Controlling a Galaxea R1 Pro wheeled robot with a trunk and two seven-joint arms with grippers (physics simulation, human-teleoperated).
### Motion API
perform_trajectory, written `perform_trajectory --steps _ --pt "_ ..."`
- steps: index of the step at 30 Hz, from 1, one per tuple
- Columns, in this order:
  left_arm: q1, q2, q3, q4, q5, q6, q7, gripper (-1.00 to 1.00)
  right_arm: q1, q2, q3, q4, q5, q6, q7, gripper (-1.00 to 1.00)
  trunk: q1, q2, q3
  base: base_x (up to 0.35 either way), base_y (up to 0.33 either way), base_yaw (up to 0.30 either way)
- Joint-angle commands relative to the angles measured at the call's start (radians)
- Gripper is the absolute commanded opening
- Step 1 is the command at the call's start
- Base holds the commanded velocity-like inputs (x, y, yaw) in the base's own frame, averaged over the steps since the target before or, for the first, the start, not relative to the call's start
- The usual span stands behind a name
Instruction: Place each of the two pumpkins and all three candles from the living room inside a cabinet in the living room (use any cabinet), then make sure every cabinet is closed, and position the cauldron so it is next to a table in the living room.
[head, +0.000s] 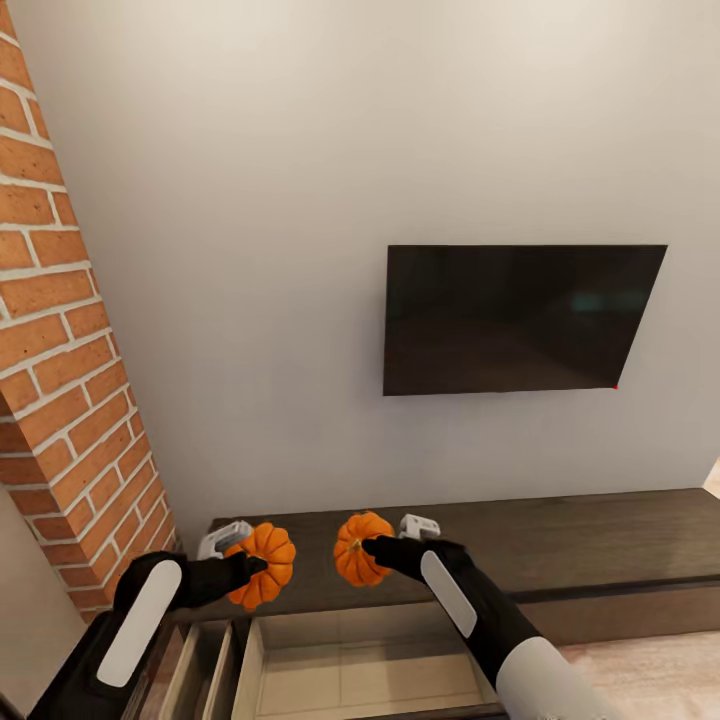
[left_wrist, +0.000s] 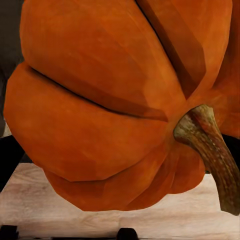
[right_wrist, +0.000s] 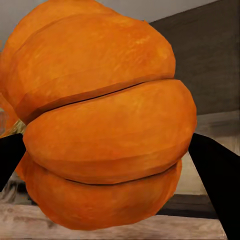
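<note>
I hold two orange ribbed pumpkins side by side above the cabinet (head: 600, 545), a long low dark-brown console under the wall. My left gripper (head: 255, 568) is shut on one pumpkin (head: 264, 565), whose brown stem (left_wrist: 210, 145) shows close up on that pumpkin (left_wrist: 105, 110) in the left wrist view. My right gripper (head: 368, 548) is shut on the other pumpkin (head: 358, 548), and in the right wrist view this pumpkin (right_wrist: 105, 125) sits between dark fingers (right_wrist: 215, 175). Below both hands a drawer (head: 360, 665) stands pulled out, its pale beige inside bare.
A black television (head: 515, 318) hangs on the pale wall above the cabinet. A red brick column (head: 65, 330) rises at the left. A narrower open compartment (head: 200, 660) lies left of the drawer. Light wood floor (head: 650, 670) shows at the lower right.
</note>
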Motion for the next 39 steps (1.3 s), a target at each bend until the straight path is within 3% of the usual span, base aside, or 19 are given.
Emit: perform_trajectory --steps 1,13,19,27,29,33,35,39 --pt "-0.007 -0.002 -0.002 0.018 0.013 0.000 0.018 -1.00 -0.002 0.000 0.003 -0.002 -0.014 0.014 -0.029 -1.00 0.000 -0.001 0.000 0.000 0.000 0.000" --pt "-0.067 -0.036 -0.004 0.184 0.001 0.000 0.030 -1.00 -0.031 0.000 0.004 0.006 -0.017 0.113 -0.213 -1.00 0.000 -0.001 0.000 0.000 0.000 0.000" --pt "-0.118 -0.065 -0.005 0.317 -0.010 0.000 0.029 -1.00 -0.035 0.000 0.004 0.011 -0.017 0.143 -0.252 -1.00 0.000 -0.001 0.000 0.000 0.000 0.000" --pt "-0.126 -0.083 -0.011 0.339 -0.036 -0.002 0.029 -1.00 -0.036 0.000 0.004 0.013 -0.017 0.159 -0.292 -1.00 0.000 -0.001 0.000 0.000 0.000 0.000" --pt "-0.126 -0.093 -0.030 0.339 -0.064 -0.005 0.030 -1.00 -0.036 0.001 0.011 0.022 -0.017 0.161 -0.294 -1.00 0.000 -0.001 0.000 0.000 0.000 0.000" --pt "-0.126 -0.135 -0.060 0.364 -0.188 -0.080 0.031 -1.00 -0.064 0.001 0.051 0.074 -0.017 0.167 -0.294 -1.00 0.004 -0.008 -0.003 0.000 0.000 0.000" --pt "-0.127 -0.143 -0.063 0.379 -0.212 -0.095 0.031 -1.00 -0.069 0.000 0.056 0.083 -0.017 0.168 -0.294 -1.00 0.012 -0.022 -0.010 0.000 0.000 0.000" --pt "-0.127 -0.148 -0.065 0.389 -0.228 -0.104 0.031 -1.00 -0.072 0.000 0.059 0.088 -0.016 0.169 -0.291 -1.00 0.027 -0.050 -0.022 0.000 0.000 0.000"
